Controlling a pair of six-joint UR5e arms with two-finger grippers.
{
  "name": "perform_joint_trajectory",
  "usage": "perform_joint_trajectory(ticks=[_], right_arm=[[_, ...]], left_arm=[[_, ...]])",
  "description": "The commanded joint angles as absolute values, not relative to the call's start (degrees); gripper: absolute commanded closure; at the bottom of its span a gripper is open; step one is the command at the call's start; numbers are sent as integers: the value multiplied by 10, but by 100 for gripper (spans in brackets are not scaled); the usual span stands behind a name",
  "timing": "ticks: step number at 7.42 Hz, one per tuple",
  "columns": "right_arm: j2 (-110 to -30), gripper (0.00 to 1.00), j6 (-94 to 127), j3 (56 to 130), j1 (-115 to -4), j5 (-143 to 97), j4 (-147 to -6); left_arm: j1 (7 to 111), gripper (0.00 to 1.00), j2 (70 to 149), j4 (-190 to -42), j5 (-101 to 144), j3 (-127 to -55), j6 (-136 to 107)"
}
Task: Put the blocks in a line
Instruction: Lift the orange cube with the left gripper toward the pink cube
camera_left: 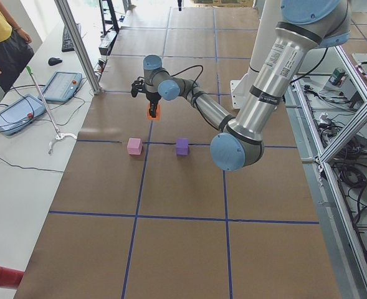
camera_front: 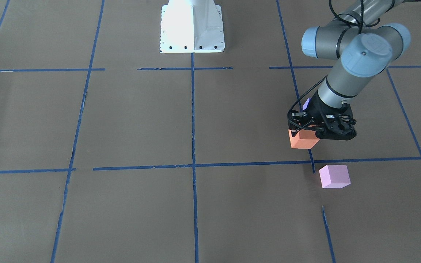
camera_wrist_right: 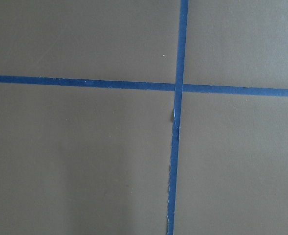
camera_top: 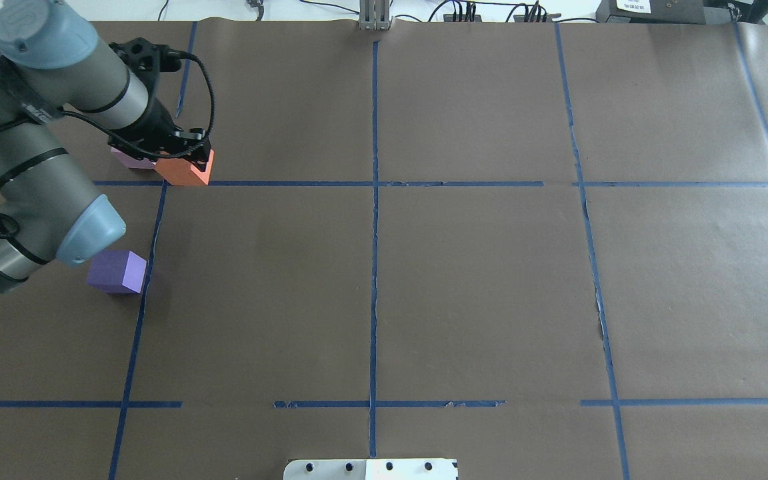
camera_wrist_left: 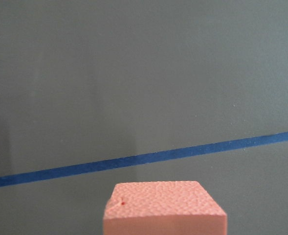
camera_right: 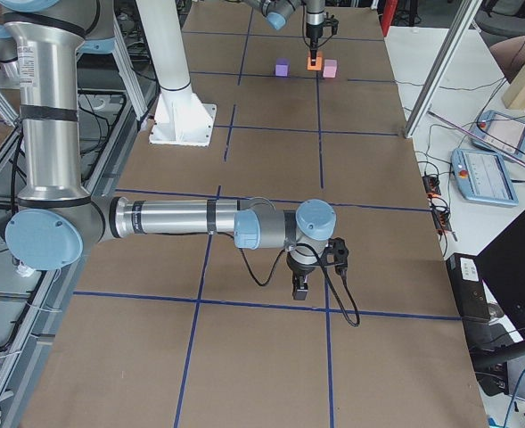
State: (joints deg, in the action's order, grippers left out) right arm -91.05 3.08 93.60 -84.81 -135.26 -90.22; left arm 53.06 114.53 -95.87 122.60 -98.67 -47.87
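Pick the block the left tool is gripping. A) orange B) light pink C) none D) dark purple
A: the left tool is closed on the orange block, while the purple block and the pink block sit apart from it.

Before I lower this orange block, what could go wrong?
1. The pink block lies near the orange block held in the left jaws. A set-down that drifts toward it could nudge it out of place.
2. In the overhead view the left arm hides most of the pink block, so the gap is hard to judge from there. The front-facing view shows it better.
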Motion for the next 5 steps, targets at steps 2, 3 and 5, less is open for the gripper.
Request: perform_joint_trajectory(ticks=[2, 3, 5], right_arm=[[-911, 0, 31, 936, -848, -1353, -902], [-911, 0, 31, 936, -848, -1353, -902], [-911, 0, 31, 936, -848, -1353, -903]], left_arm=[[574, 75, 1060, -960, 1277, -991, -401], [572, 75, 1059, -961, 1277, -988, -401], [568, 74, 1067, -1002, 1277, -950, -402]])
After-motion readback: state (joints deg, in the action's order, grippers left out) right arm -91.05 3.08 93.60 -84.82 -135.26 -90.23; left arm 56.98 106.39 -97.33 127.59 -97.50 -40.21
